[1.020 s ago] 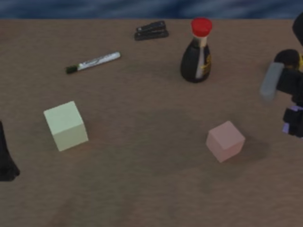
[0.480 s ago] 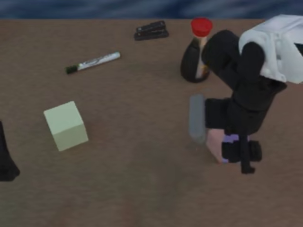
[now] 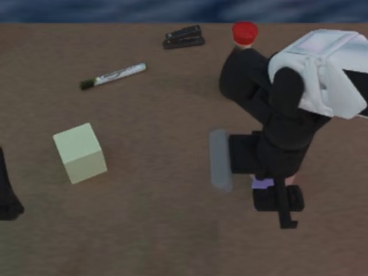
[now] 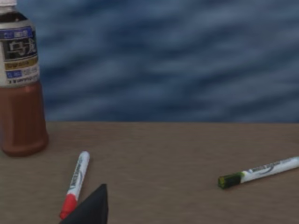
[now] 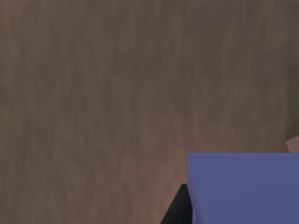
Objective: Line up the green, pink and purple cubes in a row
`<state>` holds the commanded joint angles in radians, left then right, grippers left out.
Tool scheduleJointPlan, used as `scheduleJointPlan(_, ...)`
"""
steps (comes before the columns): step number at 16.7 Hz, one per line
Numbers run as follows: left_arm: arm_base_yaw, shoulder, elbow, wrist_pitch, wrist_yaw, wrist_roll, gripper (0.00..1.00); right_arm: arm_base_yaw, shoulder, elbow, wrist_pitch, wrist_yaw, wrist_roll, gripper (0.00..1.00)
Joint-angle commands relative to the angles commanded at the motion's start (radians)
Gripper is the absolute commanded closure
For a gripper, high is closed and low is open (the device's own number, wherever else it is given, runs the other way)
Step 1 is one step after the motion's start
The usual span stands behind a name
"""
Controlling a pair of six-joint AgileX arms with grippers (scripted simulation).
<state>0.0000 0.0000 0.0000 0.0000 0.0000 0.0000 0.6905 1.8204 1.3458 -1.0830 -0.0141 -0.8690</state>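
- Over the right half of the table [image 3: 161, 230], the right arm [image 3: 299, 98] reaches in from the top view's right edge, its white and black body bent downward, covering most of a dark bottle with a red cap [image 3: 244, 32].
- From above, the right gripper [image 3: 275, 198] points down at the table, and only a thin sliver of the purple cube [image 3: 263, 183] shows under the black wrist.
- That cube fills a corner of the right wrist view [image 5: 243, 189], a broad flat face close to the lens with a dark finger [image 5: 176, 207] against its edge; the gripper looks clamped on it.
- At the edge of that same view a small patch of the pink cube [image 5: 293, 144] peeks out beside the purple one; from above the pink cube is hidden beneath the arm.
- Only the top view shows the green cube [image 3: 80, 152], sitting flat on the left part of the table, well apart from the right gripper.
- Also there: a green-capped marker [image 3: 113, 76] and a black stapler [image 3: 184, 36] near the far edge.
- Only the left wrist view shows a brown drink bottle [image 4: 19, 88] and a red-tipped marker [image 4: 74, 184], along with the green-capped marker.
- At the top view's left edge the left gripper [image 3: 8, 190] sits parked; whether its fingers are apart or together cannot be told.
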Motion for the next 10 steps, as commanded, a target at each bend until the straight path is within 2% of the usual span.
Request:
scheduleJointPlan(3,0.000,0.000,0.000,0.000,0.000,0.000,0.00,-0.003,0.010,-0.025,0.040,0.001,0.004,1.00)
scheduleJointPlan(10,0.000,0.000,0.000,0.000,0.000,0.000,0.00,0.006,0.086,-0.170,0.258,0.001,0.002,1.00)
